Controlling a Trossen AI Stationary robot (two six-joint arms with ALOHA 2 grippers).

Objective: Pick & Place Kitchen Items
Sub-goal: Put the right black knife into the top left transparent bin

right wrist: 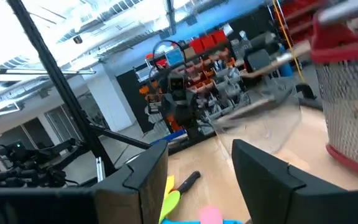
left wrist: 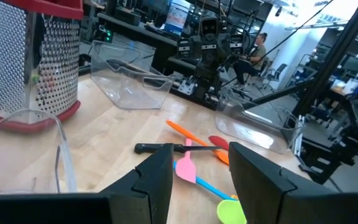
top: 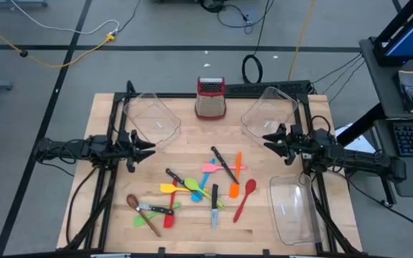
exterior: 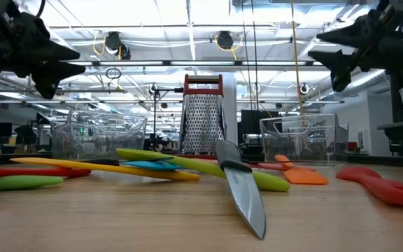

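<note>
The kitchen items [top: 192, 190] are scattered over the near middle of the surface [top: 106, 122], between the two arms and nearer than both. A black-handled knife [top: 224, 166] lies diagonally, far-left to near-right, the closest of the knives to the right pincer [top: 269, 140], which is held above the surface with fingers apart and empty. The left pincer [top: 149, 149], likewise parted and empty, is raised at the left. Overlapping handles in the pile are hard to separate.
</note>
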